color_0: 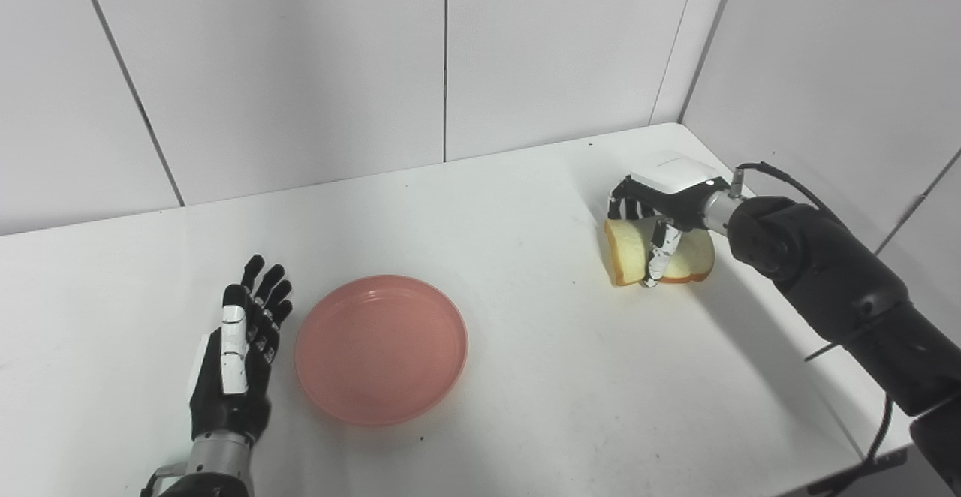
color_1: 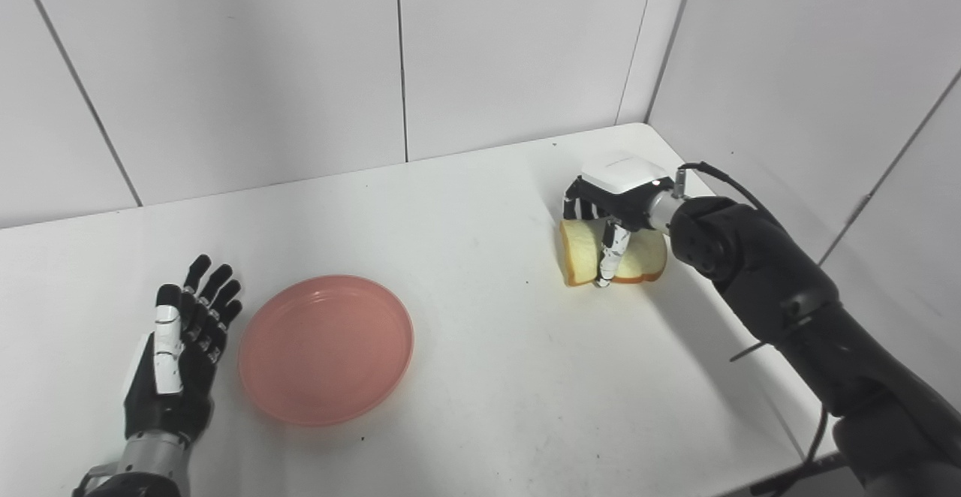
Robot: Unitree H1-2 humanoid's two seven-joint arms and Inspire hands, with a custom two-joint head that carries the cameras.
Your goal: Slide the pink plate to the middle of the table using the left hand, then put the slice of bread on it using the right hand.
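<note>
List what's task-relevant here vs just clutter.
Task things:
- pink plate, empty, beside the open left hand
- slice of bread, tilted up on the table, right hand closed on it

Not part of the job:
- white table as the work surface
- white wall panels behind
No loose extra items in view.

Both hands: black fingers (color_0: pixel 264 290), white segments; left hand (color_0: pixel 239 350) on silver wrist cuff. Right hand (color_0: pixel 661 215) has white back plate, silver wrist collar, black cable looping off bulky black forearm (color_0: pixel 826 279)
</note>
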